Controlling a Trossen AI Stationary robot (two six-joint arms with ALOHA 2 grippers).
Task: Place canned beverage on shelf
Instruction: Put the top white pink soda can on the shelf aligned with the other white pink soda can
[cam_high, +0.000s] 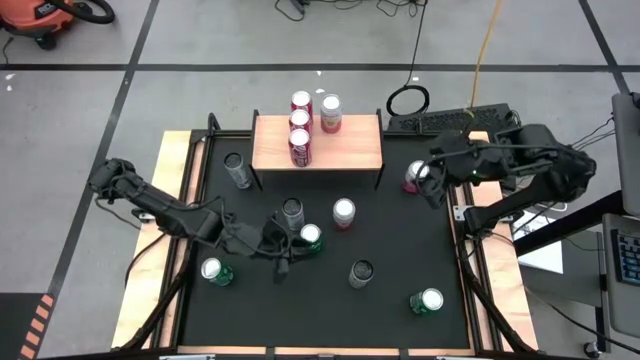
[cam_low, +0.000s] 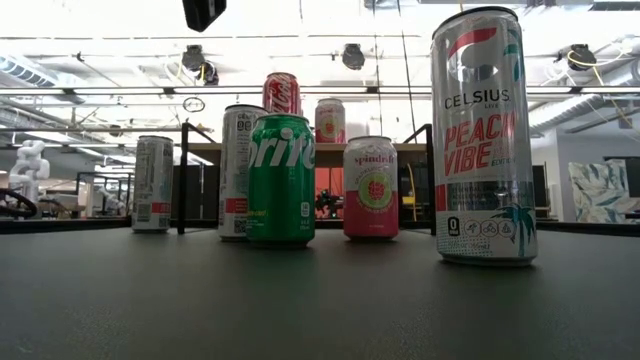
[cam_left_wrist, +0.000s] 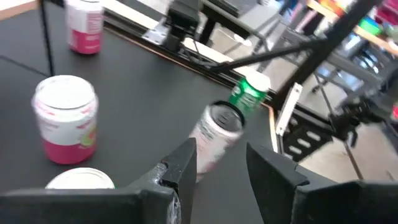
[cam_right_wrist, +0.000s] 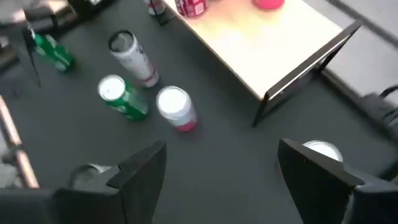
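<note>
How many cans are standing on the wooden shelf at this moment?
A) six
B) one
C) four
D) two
C: in the high view the shelf carries four cans, three red ones in a row and one pink can beside them, while all the other cans stand on the black mat.
</note>
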